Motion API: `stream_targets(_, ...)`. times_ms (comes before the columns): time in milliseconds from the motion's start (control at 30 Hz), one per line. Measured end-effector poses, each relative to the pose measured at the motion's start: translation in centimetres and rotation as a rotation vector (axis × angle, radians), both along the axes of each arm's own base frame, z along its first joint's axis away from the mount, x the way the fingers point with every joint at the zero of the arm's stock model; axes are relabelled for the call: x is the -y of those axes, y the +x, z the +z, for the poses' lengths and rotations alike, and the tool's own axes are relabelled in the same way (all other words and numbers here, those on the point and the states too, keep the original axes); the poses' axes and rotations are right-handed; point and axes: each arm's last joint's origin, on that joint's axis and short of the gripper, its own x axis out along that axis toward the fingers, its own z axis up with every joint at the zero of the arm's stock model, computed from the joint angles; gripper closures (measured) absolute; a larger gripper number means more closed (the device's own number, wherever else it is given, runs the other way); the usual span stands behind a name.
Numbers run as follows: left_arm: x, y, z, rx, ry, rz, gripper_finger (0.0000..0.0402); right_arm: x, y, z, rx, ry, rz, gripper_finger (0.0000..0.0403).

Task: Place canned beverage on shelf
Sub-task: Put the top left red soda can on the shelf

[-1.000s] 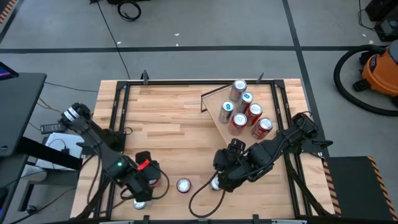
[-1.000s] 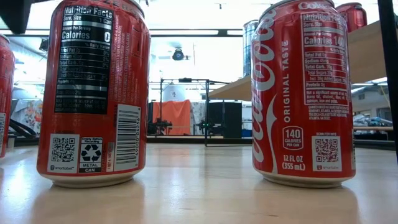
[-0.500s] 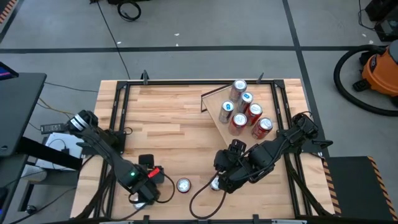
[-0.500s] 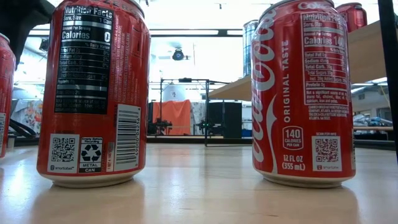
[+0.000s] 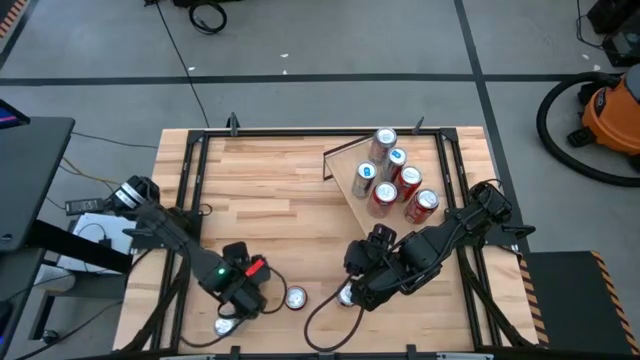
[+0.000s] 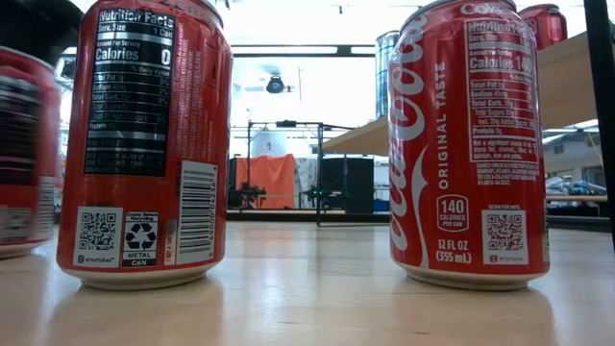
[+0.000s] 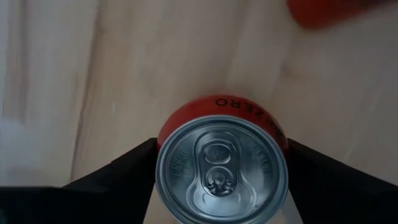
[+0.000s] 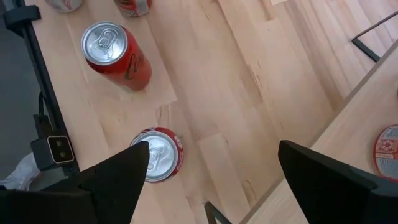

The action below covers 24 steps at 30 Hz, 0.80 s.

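Tabletop (image 5: 290,210): left gripper (image 7: 221,171) open over can (image 7: 222,165).

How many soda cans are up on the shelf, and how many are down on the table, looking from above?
Cans on the shelf: 6
Cans on the tabletop: 4
Total: 10 cans

Low view: left-edge can (image 6: 24,154) blurred and cut off by the frame; 2 big cans (image 6: 144,144) (image 6: 468,144) lose their tops at the upper edge. Shelf (image 6: 567,72) only partly visible behind the right can. Left wrist view: red blur (image 7: 336,9) in a corner, unidentifiable; whether the fingers (image 7: 118,171) touch the can (image 7: 222,168) can't be told.
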Motion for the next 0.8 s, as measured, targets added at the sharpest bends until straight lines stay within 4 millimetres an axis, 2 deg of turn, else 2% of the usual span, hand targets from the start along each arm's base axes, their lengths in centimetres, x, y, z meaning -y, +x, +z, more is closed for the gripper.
stream_targets(500, -4.2, 3.7, 0.1, 0.174, -0.121, 0.709, 0.0083, 0.1, 0.0, -0.1, 0.007, 0.014, -0.066, 0.0035)
stream_targets(667, -4.9, 4.1, 0.1, 0.188, -0.117, 0.736, 0.0083, 0.1, 0.0, -0.1, 0.009, 0.020, -0.078, 0.0035)
stream_targets(800, -4.7, 4.5, 0.1, 0.203, -0.125, 0.616, 0.0083, 0.1, 0.0, 0.0, 0.014, 0.013, -0.081, 0.0035)
